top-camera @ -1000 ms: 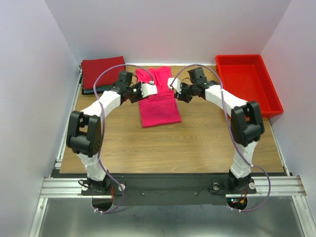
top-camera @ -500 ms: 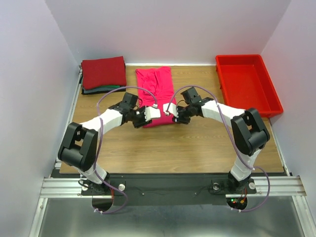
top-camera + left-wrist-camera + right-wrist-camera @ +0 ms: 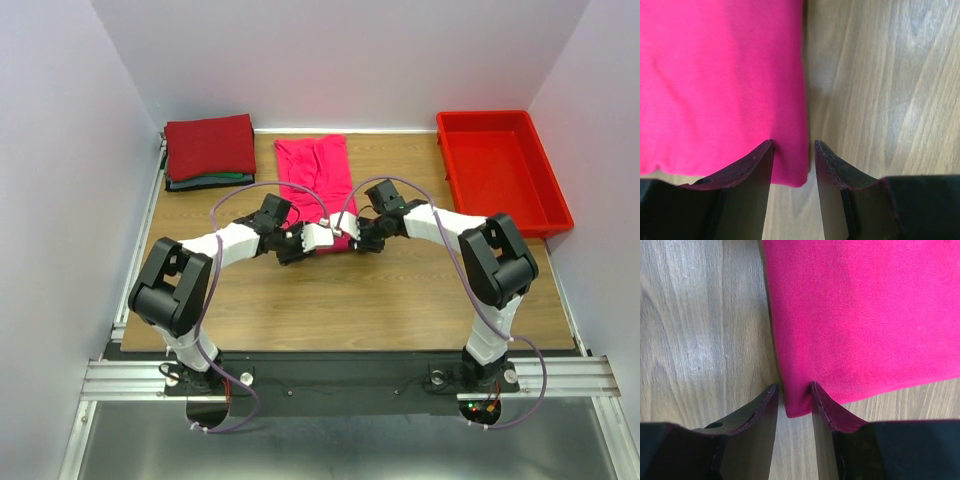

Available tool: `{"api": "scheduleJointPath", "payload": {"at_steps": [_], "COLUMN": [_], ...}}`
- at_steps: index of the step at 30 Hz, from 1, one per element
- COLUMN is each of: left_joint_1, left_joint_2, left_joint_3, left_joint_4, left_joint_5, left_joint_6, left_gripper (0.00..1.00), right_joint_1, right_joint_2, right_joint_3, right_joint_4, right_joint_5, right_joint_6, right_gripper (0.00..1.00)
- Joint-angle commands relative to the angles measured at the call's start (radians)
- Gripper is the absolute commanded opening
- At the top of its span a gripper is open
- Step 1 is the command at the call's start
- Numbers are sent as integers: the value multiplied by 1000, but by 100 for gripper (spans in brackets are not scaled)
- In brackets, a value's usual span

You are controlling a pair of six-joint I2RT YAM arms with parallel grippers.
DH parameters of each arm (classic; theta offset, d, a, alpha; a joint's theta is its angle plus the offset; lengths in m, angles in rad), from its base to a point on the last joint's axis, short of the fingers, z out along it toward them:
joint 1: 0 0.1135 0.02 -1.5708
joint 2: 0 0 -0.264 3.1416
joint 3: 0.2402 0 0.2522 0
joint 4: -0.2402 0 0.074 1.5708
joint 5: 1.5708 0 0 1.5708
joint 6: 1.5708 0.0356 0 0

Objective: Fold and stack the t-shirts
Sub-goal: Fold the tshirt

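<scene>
Pink t-shirt [image 3: 316, 178] lies flat at the table's [image 3: 400, 290] back middle, its long axis running away from you, right of the folded stack [image 3: 209, 150]. Both grippers meet at its near hem.

Left wrist view: left gripper [image 3: 794, 150], narrowly parted, straddles the shirt's near left corner [image 3: 795, 172].

Right wrist view: right gripper [image 3: 794, 392], equally narrow, straddles the near right corner [image 3: 796, 407]. Neither pinches cloth yet.

A robotics laboratory test cell is shown: a wood-grain laminate bench [image 3: 400, 290] is enclosed by plain white partition walls [image 3: 60, 150], and two white-and-black jointed arms are bolted to an aluminium extrusion rail [image 3: 340, 375].
</scene>
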Motion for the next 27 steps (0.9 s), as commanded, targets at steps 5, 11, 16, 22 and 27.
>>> {"api": "scheduleJointPath", "payload": {"at_steps": [5, 11, 16, 22, 27], "left_joint_1": [-18, -19, -19, -22, -35], "left_joint_2": [-7, 50, 4, -96, -183], "left_joint_3": [-3, 12, 4, 29, 49], "left_joint_4": [-40, -43, -58, -190, -299], "left_joint_5": [10, -52, -41, 17, 60], "left_joint_6": [21, 5, 19, 36, 44], "left_gripper": [50, 22, 0, 0, 0], "right_joint_1": [2, 0, 2, 8, 23], "right_joint_2": [-25, -33, -56, -162, -240], "right_joint_3": [-66, -73, -79, -105, -102], "right_joint_4": [30, 38, 35, -7, -109], "right_joint_5": [8, 15, 19, -5, -11], "right_joint_6": [-27, -16, 6, 70, 124], "right_gripper": [37, 22, 1, 1, 1]}}
